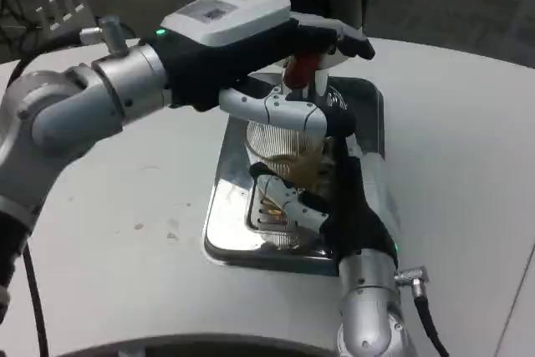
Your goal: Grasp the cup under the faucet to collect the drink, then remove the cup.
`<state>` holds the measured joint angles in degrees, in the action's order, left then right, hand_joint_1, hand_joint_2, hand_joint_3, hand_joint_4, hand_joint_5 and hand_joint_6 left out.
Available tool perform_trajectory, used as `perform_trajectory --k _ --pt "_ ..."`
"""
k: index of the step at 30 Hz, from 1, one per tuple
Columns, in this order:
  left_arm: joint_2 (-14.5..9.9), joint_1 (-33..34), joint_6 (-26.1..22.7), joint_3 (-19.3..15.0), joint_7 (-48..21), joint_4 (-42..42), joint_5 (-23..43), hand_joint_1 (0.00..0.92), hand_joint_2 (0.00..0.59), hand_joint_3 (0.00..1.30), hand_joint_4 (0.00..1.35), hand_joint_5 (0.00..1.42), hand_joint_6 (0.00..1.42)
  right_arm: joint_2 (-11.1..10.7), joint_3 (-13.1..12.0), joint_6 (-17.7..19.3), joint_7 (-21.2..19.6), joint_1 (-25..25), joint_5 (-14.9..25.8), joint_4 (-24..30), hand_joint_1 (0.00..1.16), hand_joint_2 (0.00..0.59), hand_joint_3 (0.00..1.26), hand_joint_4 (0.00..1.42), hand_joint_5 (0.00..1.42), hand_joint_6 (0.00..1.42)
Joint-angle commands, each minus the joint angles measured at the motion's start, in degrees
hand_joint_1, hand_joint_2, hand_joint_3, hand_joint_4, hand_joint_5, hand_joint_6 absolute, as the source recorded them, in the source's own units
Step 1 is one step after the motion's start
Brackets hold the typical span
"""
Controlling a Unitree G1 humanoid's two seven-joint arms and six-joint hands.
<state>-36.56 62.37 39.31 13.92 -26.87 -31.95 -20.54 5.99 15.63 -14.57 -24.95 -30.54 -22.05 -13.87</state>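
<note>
Holding the cup (284,150) steady under the faucet (303,71), the right hand (313,198) wraps its fingers (280,192) around the lower wall, seemingly so the drink lands inside. The left hand (251,39) rests over the faucet top, fingers closed around it, probably to work the tap. The cup is clear ribbed plastic, upright above the shiny metal tray (224,240) on the white surface (125,206), with amber liquid in its bottom.
</note>
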Motion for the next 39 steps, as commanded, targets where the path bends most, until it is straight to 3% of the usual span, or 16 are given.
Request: perform_trajectory --k 1,17,32,39 --pt "-0.7 -1.8 -0.4 1.1 -2.1 -0.5 -1.2 0.0 0.119 0.28 0.24 0.26 0.28 5.9 -0.8 -0.4 -1.1 -4.0 1.8 -3.0 0.63 0.198 0.0 0.0 0.0 0.0" --pt "-1.4 -1.4 -0.4 1.1 -2.4 -1.5 -1.3 0.0 0.119 0.28 0.24 0.26 0.28 7.2 -0.3 0.3 -5.1 -7.8 3.6 -8.8 0.61 0.211 0.0 0.04 0.01 0.0" --pt "-2.3 -2.2 -0.2 0.9 -2.4 -1.3 -1.3 0.0 0.13 0.29 0.24 0.26 0.28 9.8 0.2 2.8 -10.1 -10.2 5.2 -13.6 0.6 0.224 0.09 0.14 0.11 0.02" --pt "-2.8 -2.6 0.1 0.8 -2.3 -1.5 -1.3 0.0 0.131 0.29 0.25 0.26 0.28 10.9 0.0 4.7 -13.5 -10.4 5.8 -15.3 0.63 0.231 0.21 0.25 0.22 0.1"
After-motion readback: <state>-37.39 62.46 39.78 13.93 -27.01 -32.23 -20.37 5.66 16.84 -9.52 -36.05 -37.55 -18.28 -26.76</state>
